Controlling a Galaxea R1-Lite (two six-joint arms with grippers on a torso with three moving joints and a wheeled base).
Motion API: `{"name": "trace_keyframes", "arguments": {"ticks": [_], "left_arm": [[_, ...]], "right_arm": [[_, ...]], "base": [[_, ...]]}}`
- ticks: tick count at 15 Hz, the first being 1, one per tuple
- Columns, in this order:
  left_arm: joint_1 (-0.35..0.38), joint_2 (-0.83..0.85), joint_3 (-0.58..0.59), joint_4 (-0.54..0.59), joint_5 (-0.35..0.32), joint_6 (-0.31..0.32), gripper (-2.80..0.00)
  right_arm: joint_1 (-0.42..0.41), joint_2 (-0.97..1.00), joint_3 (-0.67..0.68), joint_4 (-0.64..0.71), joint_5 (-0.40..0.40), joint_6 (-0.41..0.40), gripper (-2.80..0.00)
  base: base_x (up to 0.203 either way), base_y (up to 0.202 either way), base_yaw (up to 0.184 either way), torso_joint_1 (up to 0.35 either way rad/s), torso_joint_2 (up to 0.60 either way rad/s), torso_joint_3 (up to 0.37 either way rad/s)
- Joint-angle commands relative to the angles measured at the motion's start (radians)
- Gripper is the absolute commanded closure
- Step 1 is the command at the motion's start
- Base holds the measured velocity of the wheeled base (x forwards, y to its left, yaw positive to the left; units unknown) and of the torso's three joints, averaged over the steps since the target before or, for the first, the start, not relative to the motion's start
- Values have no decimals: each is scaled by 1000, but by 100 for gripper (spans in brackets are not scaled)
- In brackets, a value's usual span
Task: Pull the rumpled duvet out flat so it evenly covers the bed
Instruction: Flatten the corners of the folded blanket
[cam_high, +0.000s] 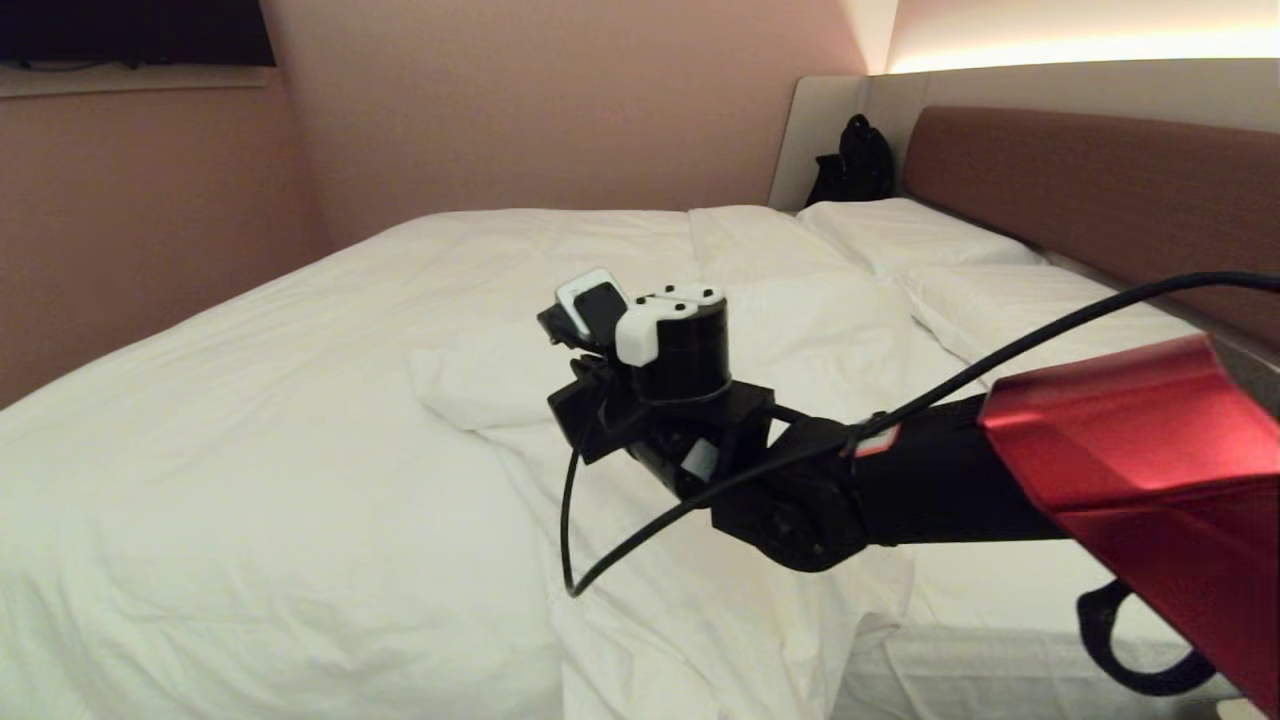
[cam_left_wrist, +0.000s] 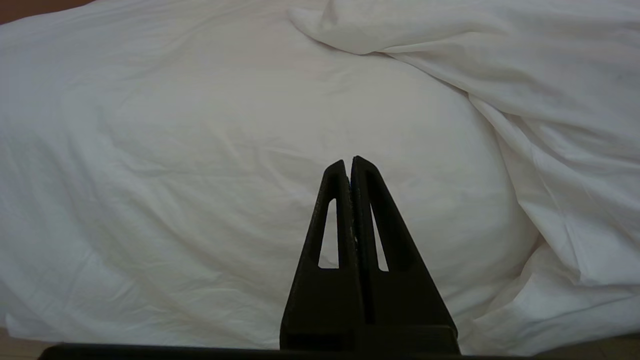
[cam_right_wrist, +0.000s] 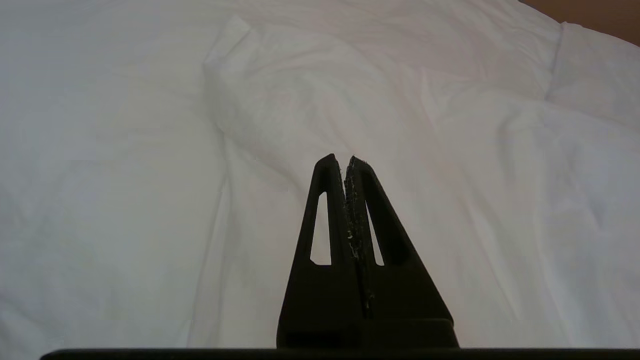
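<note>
Between pulls, by the look of it: right gripper (cam_right_wrist: 345, 159) pressed shut on nothing, poised over the duvet (cam_high: 300, 400), which blankets the bed (cam_high: 1000, 600) yet bunches in a folded ridge (cam_high: 470, 390) near the middle. Left gripper (cam_left_wrist: 348, 162) likewise shut and empty (parked low at the bedside). Next: reopen, pinch the ridge, draw outward. Pillows (cam_high: 900, 235) near the headboard (cam_high: 1100, 190); dangling cable (cam_high: 640, 530) a possible snag.

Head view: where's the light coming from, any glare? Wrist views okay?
Head view: warm strip glow above the headboard, slight sheen on the red arm cover, duvet evenly lit. Left and right wrist views: soft flat light, faint fold shadows, no glare.
</note>
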Motion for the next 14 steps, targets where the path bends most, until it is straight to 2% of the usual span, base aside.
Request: {"name": "trace_keyframes", "arguments": {"ticks": [1, 7, 13, 14], "left_arm": [[0, 0, 0, 0, 0, 0, 0], [0, 0, 0, 0, 0, 0, 0], [0, 0, 0, 0, 0, 0, 0], [0, 0, 0, 0, 0, 0, 0]], "right_arm": [[-1, 101, -72, 9, -4, -5, 0], [0, 274, -213, 32, -45, -35, 0], [-1, 324, -229, 32, -48, -38, 0], [-3, 329, -229, 32, -48, -38, -280]], "base": [[0, 0, 0, 0, 0, 0], [0, 0, 0, 0, 0, 0], [0, 0, 0, 0, 0, 0], [0, 0, 0, 0, 0, 0]]}}
